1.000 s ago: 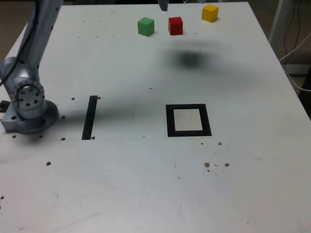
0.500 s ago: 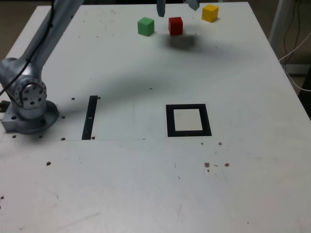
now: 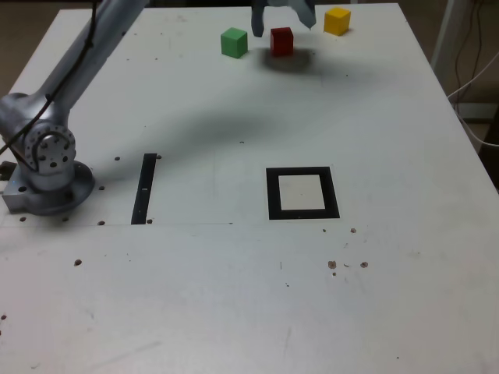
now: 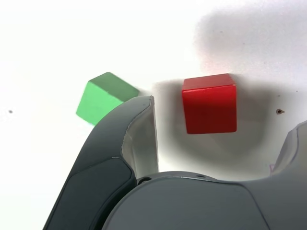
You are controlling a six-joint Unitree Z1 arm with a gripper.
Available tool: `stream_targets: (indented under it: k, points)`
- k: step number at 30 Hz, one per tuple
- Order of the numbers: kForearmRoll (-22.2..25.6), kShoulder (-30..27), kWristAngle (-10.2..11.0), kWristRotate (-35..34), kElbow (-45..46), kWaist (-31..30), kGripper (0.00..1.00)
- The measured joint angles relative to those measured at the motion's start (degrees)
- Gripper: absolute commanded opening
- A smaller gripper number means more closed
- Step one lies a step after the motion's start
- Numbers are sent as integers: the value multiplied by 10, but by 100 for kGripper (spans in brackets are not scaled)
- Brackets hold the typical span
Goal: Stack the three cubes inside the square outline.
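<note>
the claw (image 3: pixel 282 17) hung at the far edge of the white desk (image 3: pixel 234 296), its two fingers spread wide apart and holding nothing. in the exterior view the fingers stood on either side of the red cube (image 3: pixel 281 40) and a little above it, with a dark shadow on the desk just in front of that cube. in the wrist view the red cube (image 4: pixel 209 103) sat in the gap between the fingers, touching neither, while one grey finger (image 4: pixel 139 134) covered a corner of the green cube (image 4: pixel 103 96).

the three cubes lay in a loose row along the far side of the desk, each apart from the others: the green cube (image 3: pixel 234 42) on the exterior view's left, the red one in the middle, the yellow cube (image 3: pixel 337 20) on the exterior view's right and slightly farther back.

the square outline (image 3: pixel 302 193), black with a pale centre, lay flat nearer the middle of the desk, well apart from all three cubes and with nothing on it. a narrow black strip (image 3: pixel 144 188) lay to the exterior view's left of it, close to the arm's round grey base (image 3: pixel 45 175).
</note>
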Motion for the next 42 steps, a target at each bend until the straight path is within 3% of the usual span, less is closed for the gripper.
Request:
stream_targets:
  k: [11, 21, 30, 42]
  points:
    - [0, 30, -3, 0, -15, 4, 82]
    - [0, 48, -12, 0, -21, 5, 58]
    - [0, 53, -25, 0, -25, 5, 45]
    - [0, 53, -22, 5, -40, 5, 30]
